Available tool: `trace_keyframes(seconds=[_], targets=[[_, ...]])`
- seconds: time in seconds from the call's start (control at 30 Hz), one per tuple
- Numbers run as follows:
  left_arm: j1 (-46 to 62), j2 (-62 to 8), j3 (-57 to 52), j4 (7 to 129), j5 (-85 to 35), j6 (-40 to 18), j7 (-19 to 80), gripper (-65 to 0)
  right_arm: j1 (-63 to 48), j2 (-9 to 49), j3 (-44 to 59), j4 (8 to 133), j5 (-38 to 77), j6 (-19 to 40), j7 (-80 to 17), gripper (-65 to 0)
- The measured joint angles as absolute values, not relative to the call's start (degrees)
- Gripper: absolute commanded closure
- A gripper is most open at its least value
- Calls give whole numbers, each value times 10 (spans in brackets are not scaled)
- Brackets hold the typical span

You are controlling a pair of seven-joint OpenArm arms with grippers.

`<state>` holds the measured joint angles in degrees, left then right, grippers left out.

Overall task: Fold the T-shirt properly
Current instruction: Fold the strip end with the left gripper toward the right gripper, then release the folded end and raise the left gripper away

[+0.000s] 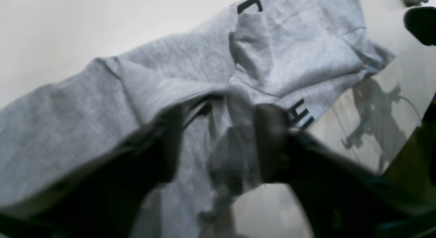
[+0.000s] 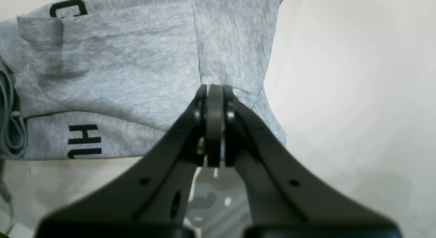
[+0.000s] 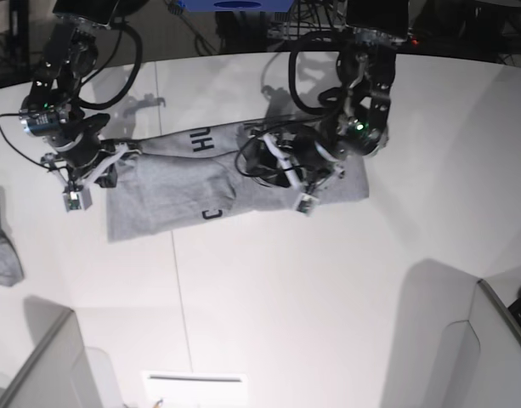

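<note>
The heather-grey T-shirt (image 3: 175,191) lies stretched across the white table, partly folded over itself, with black letters (image 3: 201,140) showing near its far edge. My right gripper (image 2: 215,89) is shut and empty above the T-shirt (image 2: 119,60) at its hem, at the shirt's left end in the base view (image 3: 116,157). Over the right half of the shirt my left gripper (image 1: 219,129) stands open, its dark fingers (image 1: 269,142) apart with a loose ridge of the T-shirt (image 1: 299,54) between them. In the base view the left gripper (image 3: 281,166) is raised over the cloth.
A small grey cloth piece (image 3: 1,251) lies at the table's left edge. Grey partition walls stand at the bottom left (image 3: 48,365) and bottom right (image 3: 498,340). Black cables (image 3: 260,157) loop over the shirt near the left arm.
</note>
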<state>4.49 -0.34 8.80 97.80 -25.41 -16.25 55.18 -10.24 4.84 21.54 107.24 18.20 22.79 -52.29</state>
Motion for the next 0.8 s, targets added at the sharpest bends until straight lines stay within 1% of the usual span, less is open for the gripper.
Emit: trace_keyframes(seconds=[0.03,0.1,0.2,0.4,0.5,0.67,0.73,0.8], targets=[[36,-3,104,960,-257,-163,550,-421,-102,48,215,1072,182,228,-523,0],[25,0,131,930,-255,-163,550,-438,-101,48,215,1072,182,228,-522,0],[19,4,157,923,-255,-163,552,-436,-102,48,215,1072,182,228,-523,0],[-21,41,166,931,-258,-163,550,-436,-102,49,215,1072,182,228,-523,0],[-39,40,161,927,-257,-163,551,-436,-102,48,213,1072,182,228,-523,0],[-99,42,162,903,-255,-163,552,-434,-102,47,213,1072,182,228,-523,0],[-103,51,159,912,-255,-163,550,-433,-102,47,213,1072,182,228,-522,0],[-80,52,158,950,-257,-162,553,-421,-96,46,221,1072,183,228,-527,0]])
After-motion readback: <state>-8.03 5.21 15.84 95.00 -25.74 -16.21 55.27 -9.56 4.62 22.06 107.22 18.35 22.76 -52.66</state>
